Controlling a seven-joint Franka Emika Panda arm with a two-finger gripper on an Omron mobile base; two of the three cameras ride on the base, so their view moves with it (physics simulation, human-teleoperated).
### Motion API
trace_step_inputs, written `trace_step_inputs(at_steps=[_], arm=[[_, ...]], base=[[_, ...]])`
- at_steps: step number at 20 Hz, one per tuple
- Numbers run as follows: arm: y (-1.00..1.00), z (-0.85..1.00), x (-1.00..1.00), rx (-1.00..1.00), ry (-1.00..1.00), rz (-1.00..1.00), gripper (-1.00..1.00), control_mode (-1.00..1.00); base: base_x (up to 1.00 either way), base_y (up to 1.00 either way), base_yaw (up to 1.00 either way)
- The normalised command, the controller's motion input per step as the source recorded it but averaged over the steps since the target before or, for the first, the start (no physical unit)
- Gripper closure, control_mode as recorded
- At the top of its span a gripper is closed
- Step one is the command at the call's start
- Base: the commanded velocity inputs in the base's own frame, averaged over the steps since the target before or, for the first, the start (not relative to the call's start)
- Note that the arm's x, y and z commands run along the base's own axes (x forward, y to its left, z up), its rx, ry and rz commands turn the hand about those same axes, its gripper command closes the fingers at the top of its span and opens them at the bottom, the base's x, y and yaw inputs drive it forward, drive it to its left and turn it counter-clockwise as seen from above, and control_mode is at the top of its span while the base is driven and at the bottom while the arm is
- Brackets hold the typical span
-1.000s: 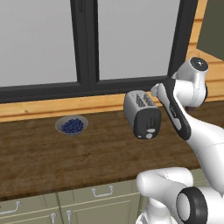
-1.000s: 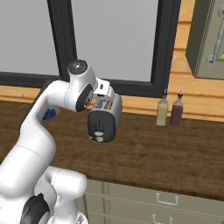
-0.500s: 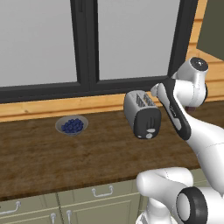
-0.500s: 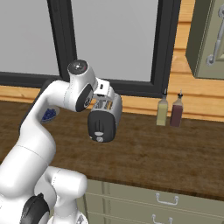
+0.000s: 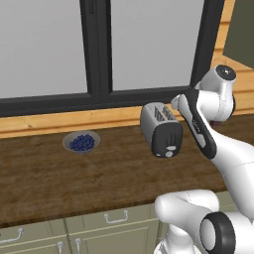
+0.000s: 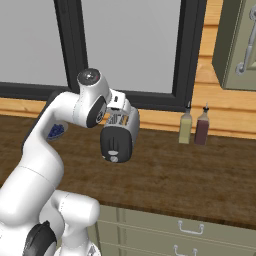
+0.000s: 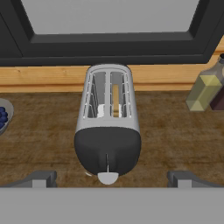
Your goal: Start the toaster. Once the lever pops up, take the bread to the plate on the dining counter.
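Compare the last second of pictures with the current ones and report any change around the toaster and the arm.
Nothing has visibly changed. The arm holds the same pose beside the toaster, the bowl of blueberries sits in the same spot on the dark worktop, and the two bottles stand as before by the wall. In the hand view the bread sits in the toaster's slot, with the gripper open in front of the black end face.

bread [image 7: 115, 99]: mostly sunk in slot | lever: too small to tell

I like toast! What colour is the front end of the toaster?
Black, with a silver knob at the bottom of the toaster. The hand view shows it best.
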Motion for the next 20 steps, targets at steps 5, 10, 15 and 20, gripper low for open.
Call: trace_step_inputs(at_steps=[5, 10, 15, 20], arm=[[0.00, 0.00, 0.00, 0.00, 0.00, 0.00, -1.00, -1.00], [0.00, 0.00, 0.00, 0.00, 0.00, 0.00, -1.00, -1.00], [0.00, 0.00, 0.00, 0.00, 0.00, 0.00, -1.00, -1.00], [0.00, 0.00, 0.00, 0.00, 0.00, 0.00, -1.00, -1.00]], base=[[0.00, 0.00, 0.00], [0.00, 0.00, 0.00], [0.00, 0.00, 0.00], [0.00, 0.00, 0.00]])
